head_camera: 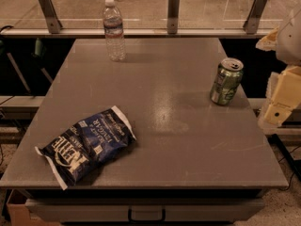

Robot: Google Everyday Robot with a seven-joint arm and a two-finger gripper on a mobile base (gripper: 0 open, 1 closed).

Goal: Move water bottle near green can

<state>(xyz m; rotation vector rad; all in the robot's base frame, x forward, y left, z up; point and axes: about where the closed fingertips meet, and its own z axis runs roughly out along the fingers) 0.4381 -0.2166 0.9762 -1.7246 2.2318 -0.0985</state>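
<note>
Grey and faintly scuffed, the square table (178, 126) fills most of the camera view, with a soft patch of reflected light near its middle. Its front edge sits above a shallow drawer with a dark handle (146, 214).

The water bottle (114, 29) stands upright near the far edge, left of centre, with its white cap on and its narrow label band around the upper body. The green can (226, 81) stands close to the right edge, about halfway back, with its silver top and pull tab facing up. The two are well apart, with bare tabletop between them. A dark blue bag of Kettle chips (84, 145) lies flat and crumpled on the near left part of the table, clear of both.

Behind the table runs a low rail (141, 32) carrying angled metal posts (48, 11), with what looks like a clear panel between them and a pale floor beyond. Dark gaps flank the table on both sides, and a cable (291, 164) trails across the speckled floor at the lower right.

The gripper (280, 108) shows only as pale cream blocks at the right edge of the view, off the table's right side and just beyond the can, touching neither it nor the bottle. It is wide open.
</note>
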